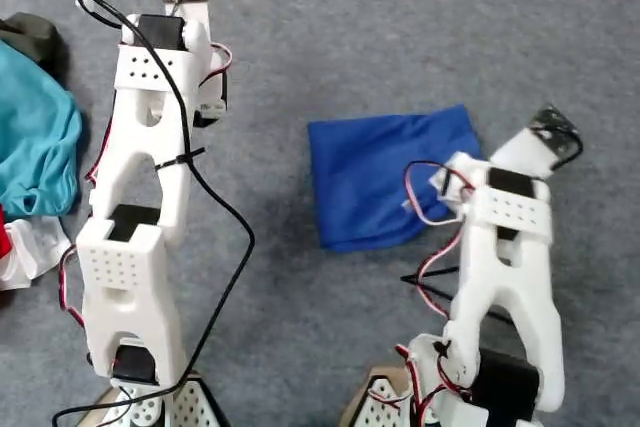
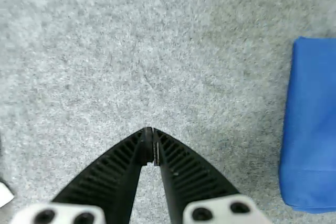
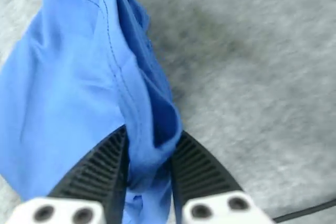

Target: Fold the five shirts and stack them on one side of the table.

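The blue shirt [image 1: 385,177] lies folded near the middle of the grey table [image 1: 400,37]. The right gripper [image 3: 152,136] is at the blue shirt's edge, its fingers pinching a fold of the cloth. The left gripper [image 2: 148,134] hangs over bare table beside the blue shirt, with its fingers pressed together. Well away from the blue shirt, past the left arm, lie a teal shirt [image 1: 35,147], a dark green cloth [image 1: 30,35] and a white and red cloth [image 1: 25,247]. A black cable [image 1: 248,237] loops between that arm and the blue shirt.
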